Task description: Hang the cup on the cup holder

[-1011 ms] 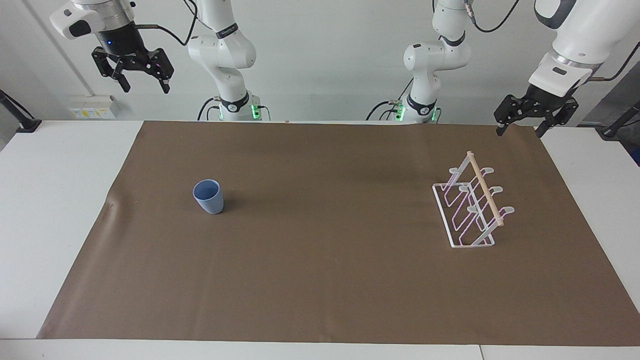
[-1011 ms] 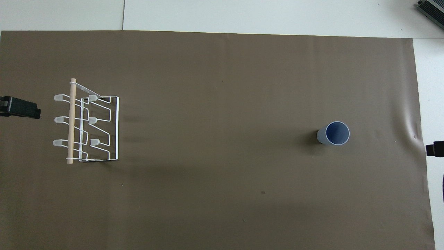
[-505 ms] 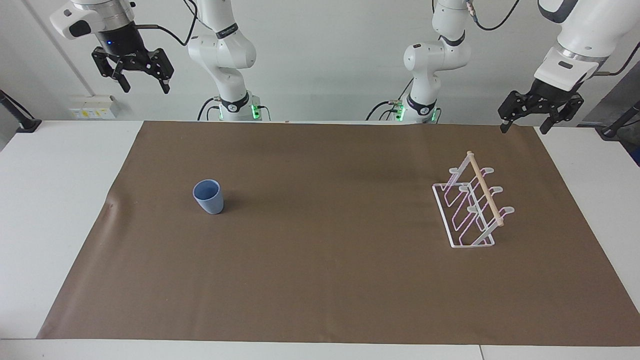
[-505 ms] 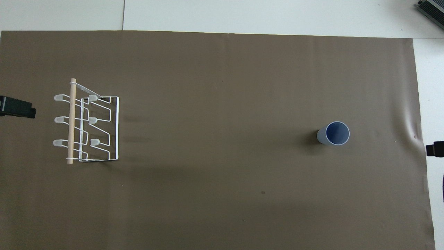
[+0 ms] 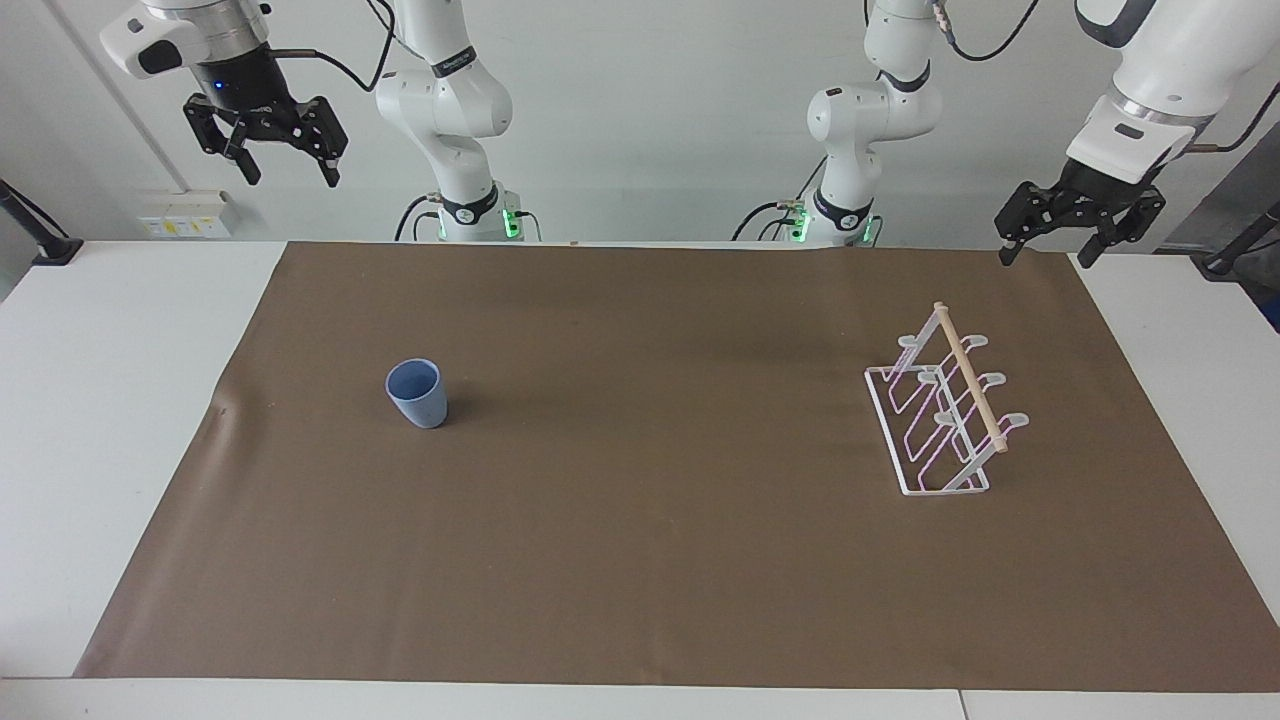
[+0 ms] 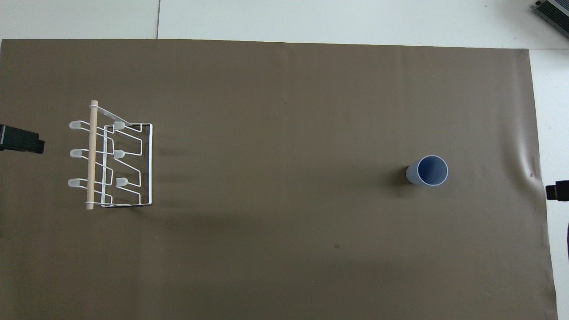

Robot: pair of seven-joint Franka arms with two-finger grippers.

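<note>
Across the white table [image 5: 120, 400] lay the big brown mat [image 5: 650, 560], covering nearly the whole working surface, and everything sat on it. Up at the robots' end both arms hung high and waited. At the left arm's end, the left gripper [image 5: 1043, 252] hovered over the mat's corner nearest the robots, fingers spread wide, nothing between them; only its dark tip [image 6: 21, 139] poked into the overhead view. Over at the right arm's end, the right gripper [image 5: 285, 170] was raised well above the bare table, jaws wide as well, empty too.

Down on the mat, toward the left arm's end, stood the cup holder [image 5: 940, 415], white wire base flat, looped prongs slanting up, its wooden dowel [image 6: 92, 153] running along the top. None of its prongs carried anything. Well apart from it, toward the right arm's end, the cup [image 5: 416, 394] stood upright, mouth up, light blue, about as far from the robots as the holder. Neither gripper was near it.
</note>
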